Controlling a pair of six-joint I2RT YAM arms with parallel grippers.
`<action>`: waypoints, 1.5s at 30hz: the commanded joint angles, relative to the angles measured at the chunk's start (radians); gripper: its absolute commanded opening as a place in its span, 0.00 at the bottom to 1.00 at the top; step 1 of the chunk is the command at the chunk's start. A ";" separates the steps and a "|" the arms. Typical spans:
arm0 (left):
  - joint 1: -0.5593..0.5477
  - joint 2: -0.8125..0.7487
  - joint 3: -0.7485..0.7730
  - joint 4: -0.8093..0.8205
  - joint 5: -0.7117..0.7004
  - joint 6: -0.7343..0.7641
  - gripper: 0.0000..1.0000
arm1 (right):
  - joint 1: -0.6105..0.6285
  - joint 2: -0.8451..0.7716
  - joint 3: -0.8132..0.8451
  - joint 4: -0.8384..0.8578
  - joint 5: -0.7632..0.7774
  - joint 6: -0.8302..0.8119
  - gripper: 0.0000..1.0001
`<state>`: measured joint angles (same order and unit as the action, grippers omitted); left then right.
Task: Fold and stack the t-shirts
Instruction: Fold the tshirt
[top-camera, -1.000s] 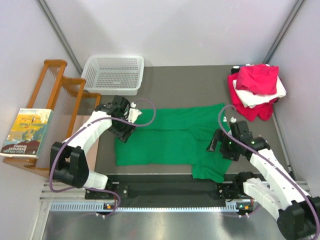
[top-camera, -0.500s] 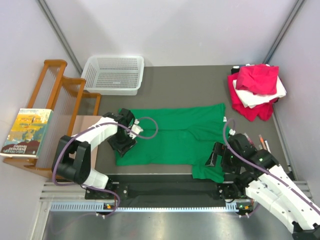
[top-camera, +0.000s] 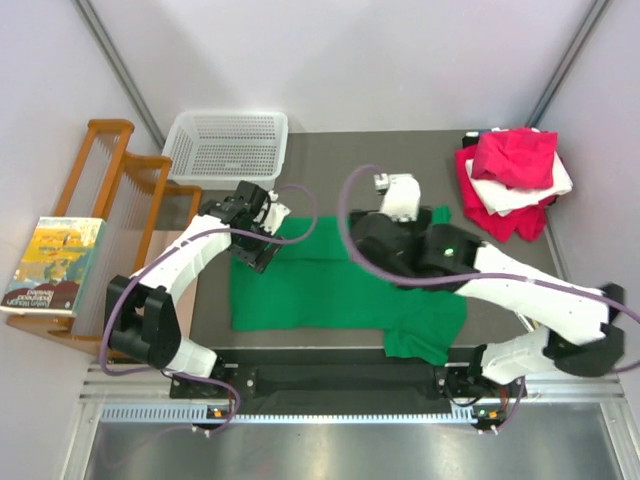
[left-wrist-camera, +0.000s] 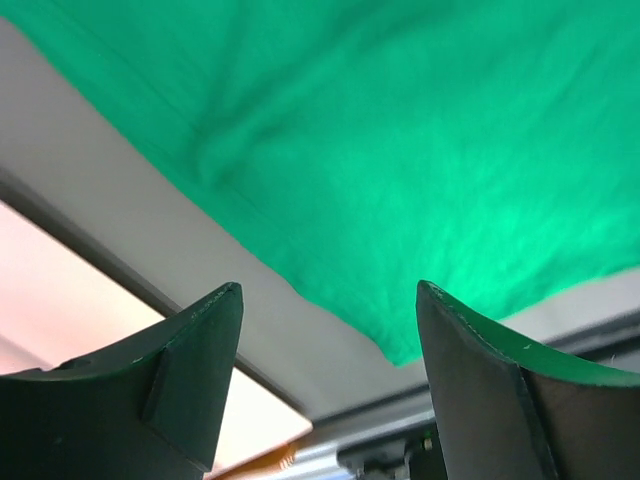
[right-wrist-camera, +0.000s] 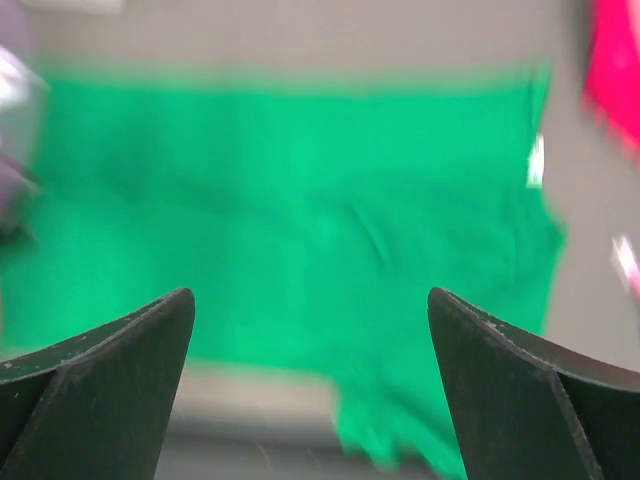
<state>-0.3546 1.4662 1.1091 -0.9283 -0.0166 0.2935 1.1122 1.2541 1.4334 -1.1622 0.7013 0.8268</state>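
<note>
Overhead, green t-shirt (top-camera: 320, 290) lies flat on table (top-camera: 400, 160), long axis left to right, one sleeve trailing toward near edge at right. Left gripper (top-camera: 262, 250) hovers at shirt's far-left corner, jaws apart, nothing between them. Right gripper (right-wrist-camera: 312, 300) hangs above shirt's middle-right, jaws spread wide, empty. Pink, white, red tees (top-camera: 512, 180) heaped at far-right corner, well apart. Judgement: left arm nearer for far-left corner pinch; right arm must drop first.
</note>
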 joint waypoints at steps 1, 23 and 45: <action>0.000 -0.017 0.046 0.040 -0.020 -0.036 0.75 | 0.152 0.217 0.168 -0.304 0.644 0.138 1.00; 0.077 -0.083 -0.114 0.092 -0.042 -0.021 0.69 | 0.525 0.190 -0.407 -0.265 -0.289 0.727 1.00; 0.077 -0.043 -0.259 0.215 -0.109 0.019 0.63 | 0.267 0.039 -0.691 -0.021 -0.303 0.632 0.92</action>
<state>-0.2771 1.4185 0.8581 -0.7521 -0.1215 0.3058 1.4364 1.3041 0.7376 -1.2190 0.3733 1.4853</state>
